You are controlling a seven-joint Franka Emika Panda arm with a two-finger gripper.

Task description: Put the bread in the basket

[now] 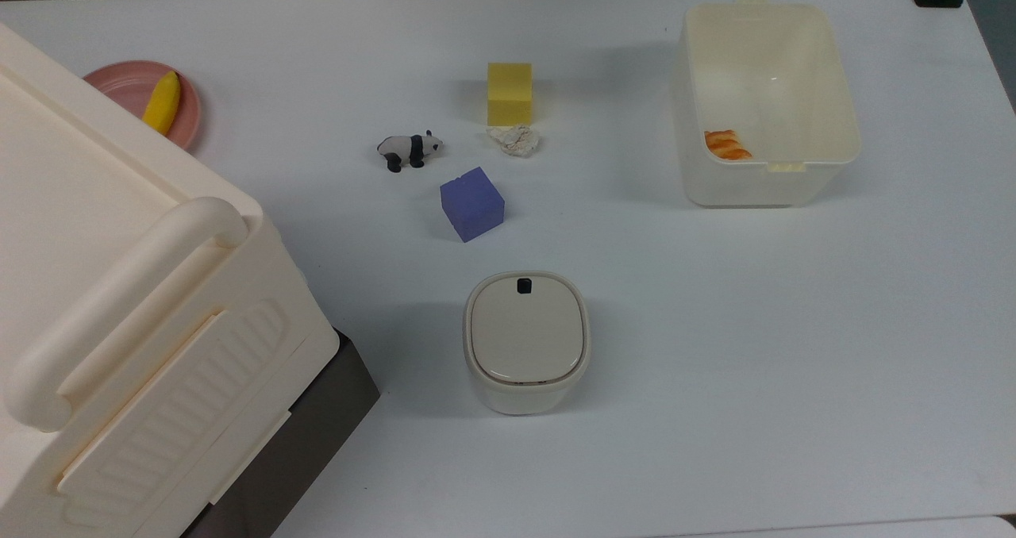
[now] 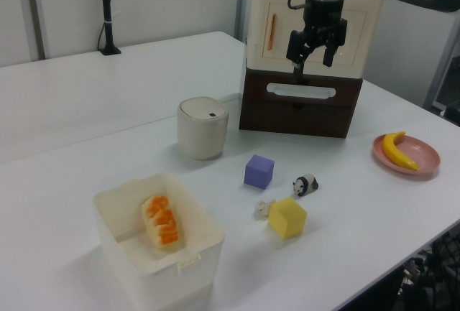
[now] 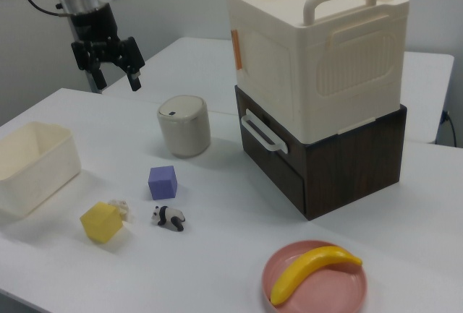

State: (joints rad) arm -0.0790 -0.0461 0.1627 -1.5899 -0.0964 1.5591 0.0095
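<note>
The bread [image 1: 727, 144], an orange-brown braided loaf, lies inside the basket [image 1: 750, 185] against its near wall at the top view's right. In the left view the bread [image 2: 162, 219] rests on the floor of the basket [image 2: 144, 282] at the front left. My gripper [image 2: 313, 59] hangs high above the table in front of the stacked boxes, far from the basket. It is open with nothing between its fingers. In the right view the gripper [image 3: 116, 80] is at the upper left, well above and behind the basket [image 3: 43, 172].
A lidded beige bin [image 1: 525, 340] stands mid-table. A purple cube [image 1: 471, 203], yellow cube [image 1: 509, 92], whitish lump [image 1: 514, 140] and toy panda [image 1: 409, 150] lie between it and the far edge. A cream box [image 3: 318, 45] sits on a brown drawer unit [image 3: 340, 157]. A banana lies on a pink plate [image 1: 127, 86].
</note>
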